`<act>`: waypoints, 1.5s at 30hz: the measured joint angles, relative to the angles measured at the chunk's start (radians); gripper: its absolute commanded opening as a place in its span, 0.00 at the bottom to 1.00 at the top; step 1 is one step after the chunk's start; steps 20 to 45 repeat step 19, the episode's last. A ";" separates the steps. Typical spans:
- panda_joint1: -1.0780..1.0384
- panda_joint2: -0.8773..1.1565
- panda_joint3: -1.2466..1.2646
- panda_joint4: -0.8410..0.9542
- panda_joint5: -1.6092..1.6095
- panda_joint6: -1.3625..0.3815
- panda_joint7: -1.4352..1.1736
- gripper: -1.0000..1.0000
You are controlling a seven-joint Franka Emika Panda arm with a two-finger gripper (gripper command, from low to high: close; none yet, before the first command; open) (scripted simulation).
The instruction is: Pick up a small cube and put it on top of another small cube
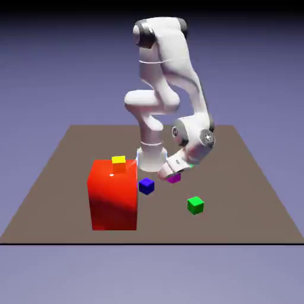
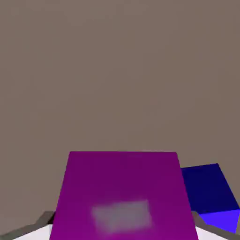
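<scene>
The gripper (image 1: 170,172) is closed on the magenta cube (image 1: 174,177), which fills the space between the fingertips in the hand view (image 2: 123,197) — flat, matte faces with sharp edges and a pale blurred patch low on the near face. The magenta cube sits low over the brown surface (image 1: 249,190), whether touching cannot be told. The blue cube (image 1: 146,186) lies just beside it, toward the exterior view's left. A small yellow cube (image 1: 119,160) rests on top of the large glossy red block (image 1: 113,199). The green cube (image 1: 195,205) stands apart — nearer the front edge.
</scene>
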 measured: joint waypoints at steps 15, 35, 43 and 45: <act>0.016 -0.013 -0.218 -0.174 -0.532 0.184 -0.097 0.00; -0.001 0.027 -0.235 -0.173 -0.591 0.210 -0.057 1.00; -0.001 0.027 -0.235 -0.173 -0.591 0.210 -0.057 1.00; -0.001 0.027 -0.235 -0.173 -0.591 0.210 -0.057 1.00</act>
